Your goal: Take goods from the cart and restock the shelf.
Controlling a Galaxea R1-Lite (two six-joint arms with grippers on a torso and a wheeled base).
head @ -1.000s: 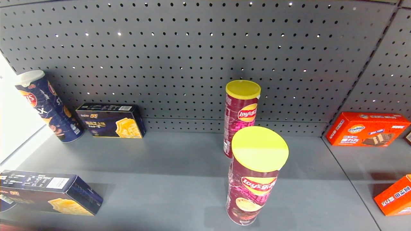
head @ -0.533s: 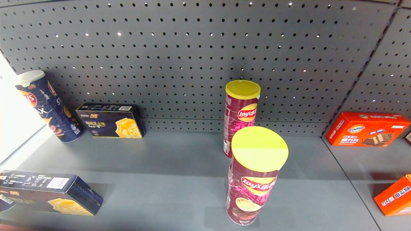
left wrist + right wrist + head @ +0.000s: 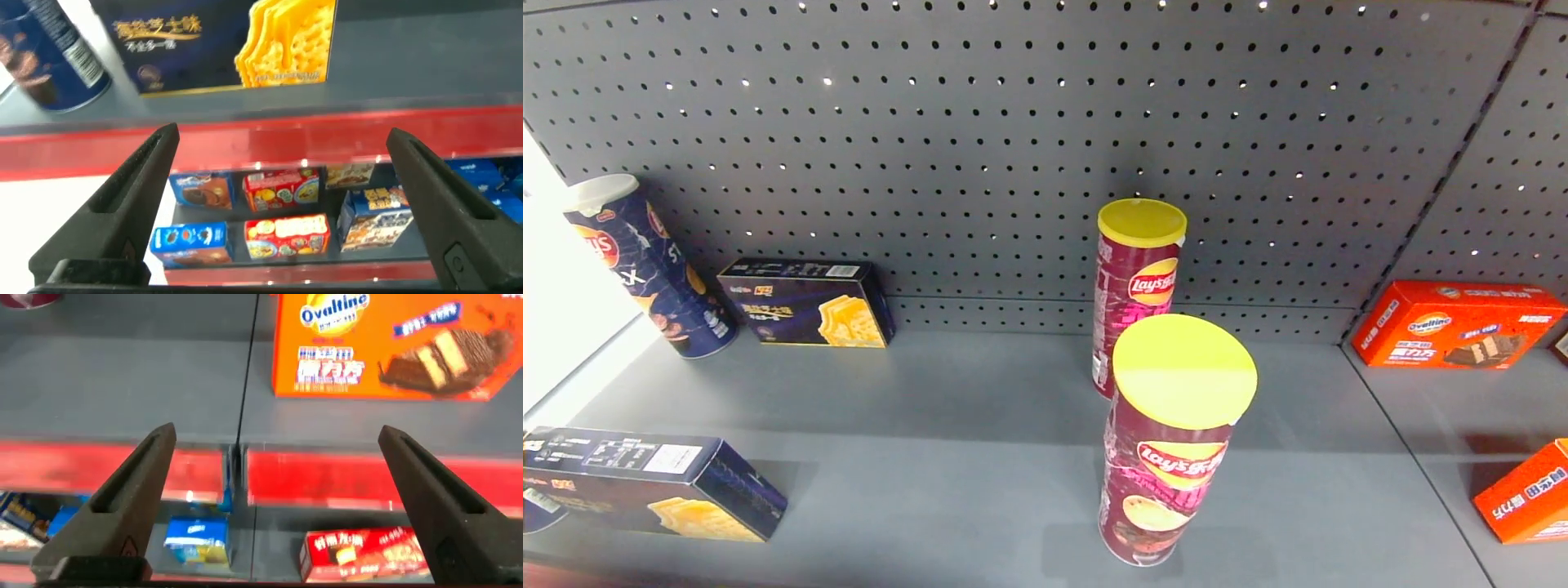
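Two maroon chip cans with yellow lids stand upright on the grey shelf (image 3: 947,457), one at the front (image 3: 1172,441) and one behind it (image 3: 1137,286) near the pegboard. My left gripper (image 3: 282,135) is open and holds nothing; it hangs in front of the shelf's red edge strip (image 3: 278,143), below a dark cracker box (image 3: 221,41) and a dark blue chip can (image 3: 53,57). My right gripper (image 3: 276,431) is open with nothing in it, before the red strip (image 3: 343,478) under an orange box (image 3: 384,343).
A dark blue can (image 3: 645,269) and two dark cracker boxes (image 3: 805,305) (image 3: 645,486) sit at the shelf's left. Two orange boxes (image 3: 1454,325) (image 3: 1523,494) lie on the right section. Small packaged goods (image 3: 282,212) fill the lower shelf. Bare shelf lies between the cracker boxes and the cans.
The whole head picture has shifted slightly upward, so the camera moved. Nothing on the shelf has changed place.
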